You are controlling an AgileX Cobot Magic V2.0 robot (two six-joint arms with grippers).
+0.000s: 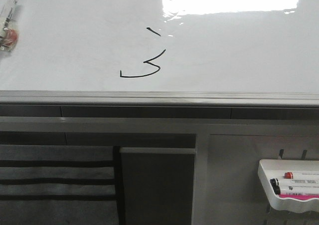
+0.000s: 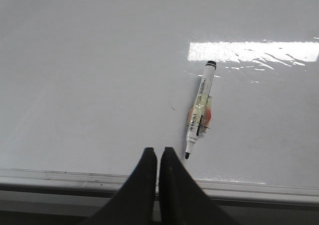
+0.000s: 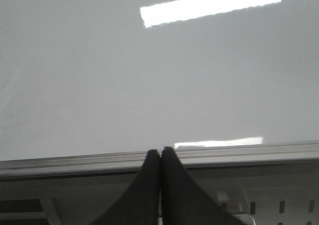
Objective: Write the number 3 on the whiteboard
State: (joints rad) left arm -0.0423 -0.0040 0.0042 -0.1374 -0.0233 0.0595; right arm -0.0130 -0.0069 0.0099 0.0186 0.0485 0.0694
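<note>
A: whiteboard (image 1: pixel 75 40) carries the number 3 (image 1: pixel 144 60) mid-board, strokes broken. Smudge risk if an arm sweeps across wet ink.
B: marker (image 2: pixel 199 110) lies loose on the board, far left (could roll). Left gripper (image 2: pixel 158 157) and right gripper (image 3: pixel 160 157) both pressed together, empty. Marker tray (image 1: pixel 289 185) sits below right.

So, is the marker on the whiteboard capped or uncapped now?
Uncapped. In the left wrist view the marker lies flat on the whiteboard with its dark tip bare. No cap shows near it.
</note>
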